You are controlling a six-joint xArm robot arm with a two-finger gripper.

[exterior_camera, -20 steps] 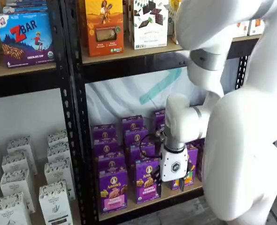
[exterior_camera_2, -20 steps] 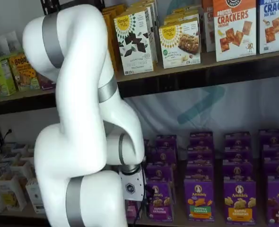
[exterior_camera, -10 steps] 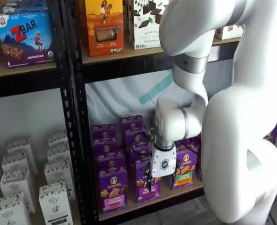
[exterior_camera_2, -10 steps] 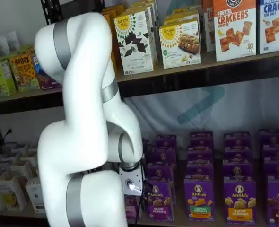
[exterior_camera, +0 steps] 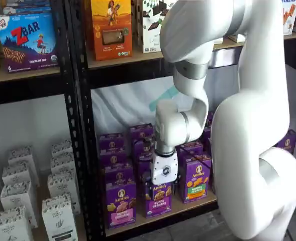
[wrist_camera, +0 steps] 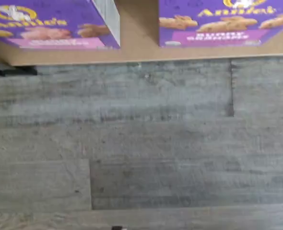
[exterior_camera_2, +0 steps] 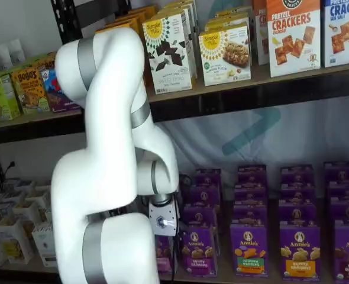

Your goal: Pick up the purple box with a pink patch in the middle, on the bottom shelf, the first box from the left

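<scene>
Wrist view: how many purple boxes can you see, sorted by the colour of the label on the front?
Purple box with a pink label: 1
Purple box with a purple label: 1
Total: 2 boxes, both cut off by the picture's edge.

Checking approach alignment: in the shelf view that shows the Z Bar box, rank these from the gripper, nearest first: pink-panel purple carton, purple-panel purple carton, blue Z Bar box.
1. Purple-panel purple carton, just below the gripper.
2. Pink-panel purple carton, further left, same board.
3. Blue Z Bar box, upper-left shelf.
</scene>
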